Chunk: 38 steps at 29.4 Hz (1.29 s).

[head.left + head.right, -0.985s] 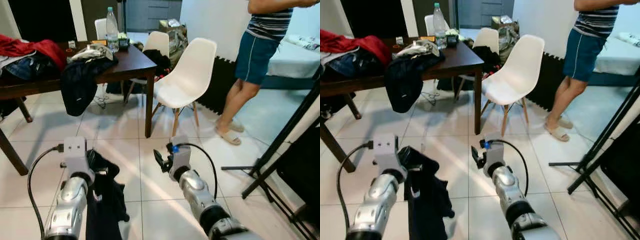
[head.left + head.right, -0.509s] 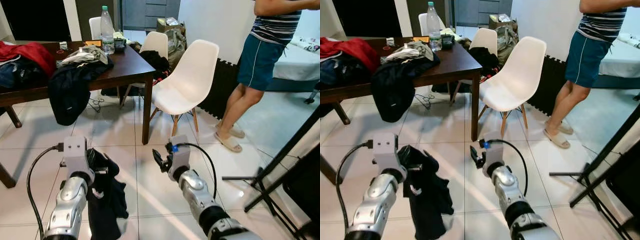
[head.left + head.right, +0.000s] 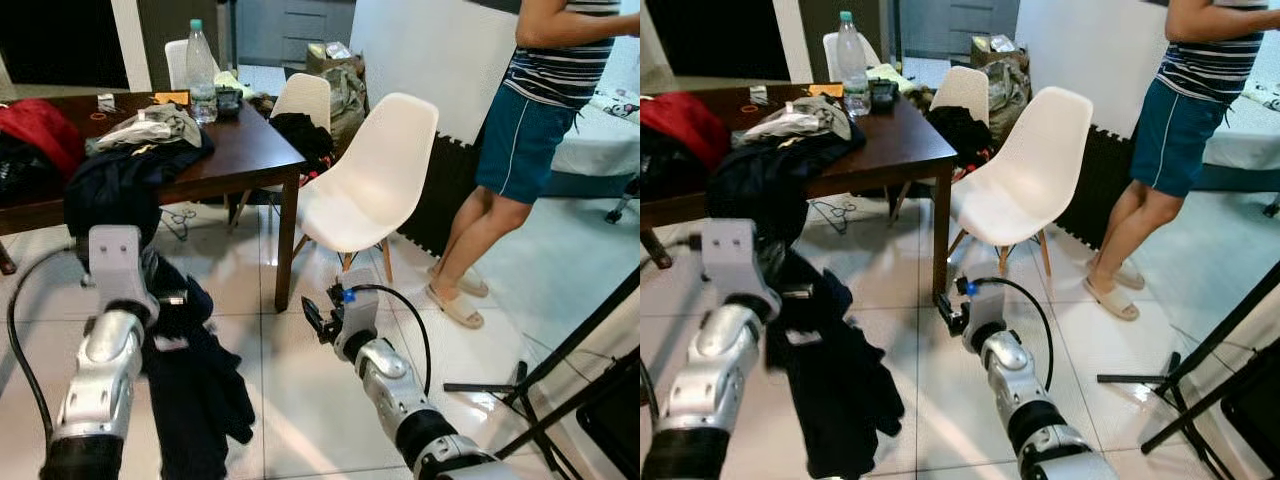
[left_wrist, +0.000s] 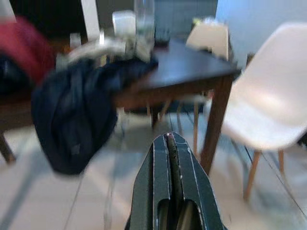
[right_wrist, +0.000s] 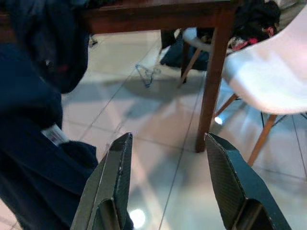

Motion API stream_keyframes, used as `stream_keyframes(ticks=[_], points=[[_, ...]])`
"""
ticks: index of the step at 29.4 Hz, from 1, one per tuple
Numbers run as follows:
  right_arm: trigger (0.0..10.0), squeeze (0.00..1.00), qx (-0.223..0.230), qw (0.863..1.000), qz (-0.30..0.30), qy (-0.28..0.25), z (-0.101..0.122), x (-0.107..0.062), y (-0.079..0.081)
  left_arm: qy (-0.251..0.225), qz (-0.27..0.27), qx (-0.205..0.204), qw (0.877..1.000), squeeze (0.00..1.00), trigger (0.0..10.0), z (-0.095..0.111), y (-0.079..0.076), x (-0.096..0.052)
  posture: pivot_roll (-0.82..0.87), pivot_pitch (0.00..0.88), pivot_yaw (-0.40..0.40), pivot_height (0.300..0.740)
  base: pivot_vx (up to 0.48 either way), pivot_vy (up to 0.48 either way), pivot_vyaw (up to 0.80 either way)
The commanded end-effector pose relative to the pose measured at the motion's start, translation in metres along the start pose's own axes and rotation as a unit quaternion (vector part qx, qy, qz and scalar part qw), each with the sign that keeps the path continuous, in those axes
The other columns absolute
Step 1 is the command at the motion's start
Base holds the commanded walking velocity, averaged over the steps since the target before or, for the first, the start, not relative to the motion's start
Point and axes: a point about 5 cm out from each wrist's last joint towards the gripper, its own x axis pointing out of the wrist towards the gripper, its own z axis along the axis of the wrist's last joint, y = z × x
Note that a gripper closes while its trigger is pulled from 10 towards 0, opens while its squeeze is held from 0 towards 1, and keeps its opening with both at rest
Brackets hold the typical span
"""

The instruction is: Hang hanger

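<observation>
Glossy pale tiles (image 3: 300,400) cover the room seen from the head, with a dark wooden table (image 3: 250,150) heaped with soft clothing: one red garment (image 3: 35,125), one dark jacket (image 3: 115,185) drooping over the edge, and one clear plastic bottle (image 3: 201,58) standing upright. Three smooth white moulded chairs are visible, the nearest chair (image 3: 375,175) on slim wooden legs. A person (image 3: 530,130) in a striped top and blue shorts stands at the right. The left gripper (image 3: 165,300) is raised beside a limp dark garment (image 3: 195,385) that hangs down from it toward the floor; whether a hanger is inside that cloth cannot be told. The right gripper (image 3: 312,322) is held low over the tiles.

From the left wrist, blurred, the left gripper (image 4: 171,143) has its two black fingers pressed together with no gap; what they pinch cannot be seen here.

From the right wrist, the right gripper (image 5: 165,163) stands wide apart, its matte ridged fingers (image 5: 117,167) holding nothing, the dark garment (image 5: 29,158) just beside it.
</observation>
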Motion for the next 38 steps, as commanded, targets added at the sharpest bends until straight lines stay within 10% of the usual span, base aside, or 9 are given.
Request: stream_keyframes(ticks=[1, 20, 38], points=[[10.0, 0.0, -0.002, 1.0, -0.003, 0.004, -0.002, -0.002, -0.003, -0.03, -0.003, 0.006, 1.0, 0.0, 10.0, 0.018, 0.001, 0.005, 0.2, 0.0, -0.072, 0.74, 0.428, 0.0, 0.0], [10.0, 0.0, 0.008, 1.0, 0.005, 0.005, -0.003, -0.002, -0.001, -0.121, 0.008, 0.03, 0.992, 0.0, 10.0, 0.091, 0.012, 0.023, 0.21, 0.0, -0.078, 0.74, 0.428, 0.0, 0.0], [10.0, 0.0, 0.015, 1.0, 0.007, 0.004, -0.002, 0.0, 0.001, -0.223, 0.068, 0.107, 0.966, 0.0, 10.0, 0.204, 0.062, 0.037, 0.23, 0.0, -0.079, 0.74, 0.434, 0.0, 0.0]])
